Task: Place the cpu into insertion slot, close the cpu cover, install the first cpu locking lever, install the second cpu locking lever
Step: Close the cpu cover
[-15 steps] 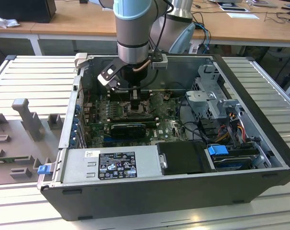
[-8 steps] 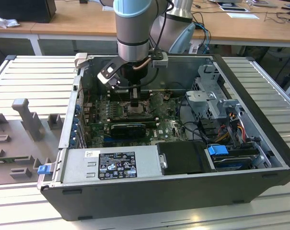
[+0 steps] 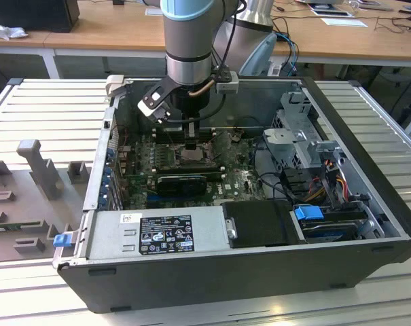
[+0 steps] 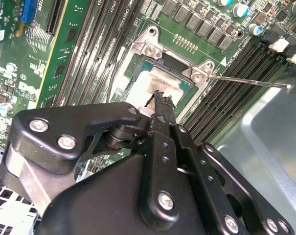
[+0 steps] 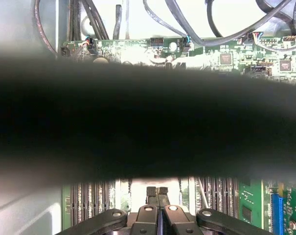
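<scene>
cpu (image 4: 152, 82) | in insertion slot (image 4: 170, 64) | fingers (image 4: 163, 113) pressed together, tips over it

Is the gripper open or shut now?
Shut: in the first wrist view the gripper has both fingertips touching, with no gap between them.

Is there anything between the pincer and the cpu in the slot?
Nothing visible. In the second wrist view the shut pincer hangs directly over the pale cpu, which lies in the slot. Whether its tips touch the cpu, I cannot tell.
</scene>
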Available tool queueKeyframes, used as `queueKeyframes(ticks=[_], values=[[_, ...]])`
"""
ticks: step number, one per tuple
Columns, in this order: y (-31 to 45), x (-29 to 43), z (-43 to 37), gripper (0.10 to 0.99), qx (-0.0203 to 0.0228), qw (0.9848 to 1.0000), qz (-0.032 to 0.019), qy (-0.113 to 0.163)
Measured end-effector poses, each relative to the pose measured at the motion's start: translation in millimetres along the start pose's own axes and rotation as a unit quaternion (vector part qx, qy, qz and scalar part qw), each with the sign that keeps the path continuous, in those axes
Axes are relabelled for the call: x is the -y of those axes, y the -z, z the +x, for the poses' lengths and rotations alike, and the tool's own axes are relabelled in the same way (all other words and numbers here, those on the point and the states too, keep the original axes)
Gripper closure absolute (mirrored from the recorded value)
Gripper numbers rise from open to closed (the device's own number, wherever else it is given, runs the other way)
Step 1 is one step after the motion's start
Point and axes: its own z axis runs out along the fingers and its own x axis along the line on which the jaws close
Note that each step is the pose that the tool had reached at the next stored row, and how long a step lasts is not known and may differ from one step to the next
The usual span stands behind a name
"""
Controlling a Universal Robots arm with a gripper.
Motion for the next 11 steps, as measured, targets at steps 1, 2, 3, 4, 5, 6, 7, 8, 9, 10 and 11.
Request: queueKeyframes(ticks=[1, 2, 3, 4, 5, 6, 7, 8, 9, 10, 11], values=[[0.0, -1.8, -0.6, 0.98, -0.0002, 1.0, 0.0006, 0.0], [0.0, -2.2, -0.8, 0.98, -0.0002, 1.0, 0.0005, 0.0], [0.0, -2.2, -1.1, 0.98, -0.0004, 1.0, 0.0005, 0.0], [-0.1, -2.3, -1.2, 0.98, -0.0006, 1.0, 0.0005, 0.0], [-0.1, -2.2, -1.3, 0.98, -0.0008, 1.0, 0.0006, 0.0], [-0.1, -2.2, -1.3, 0.98, -0.001, 1.0, 0.0005, 0.0], [-0.1, -2.2, -1.4, 0.98, -0.001, 1.0, 0.0005, 0.0], [0.2, -2.2, -1.4, 0.98, -0.001, 1.0, 0.0005, 0.0], [1.0, -2.3, -1.3, 0.98, -0.001, 1.0, 0.0005, 0.0], [1.3, -2.3, -1.3, 0.98, -0.001, 1.0, 0.0005, 0.0], [1.4, -2.3, -1.3, 0.98, -0.001, 1.0, 0.0005, 0.0]])
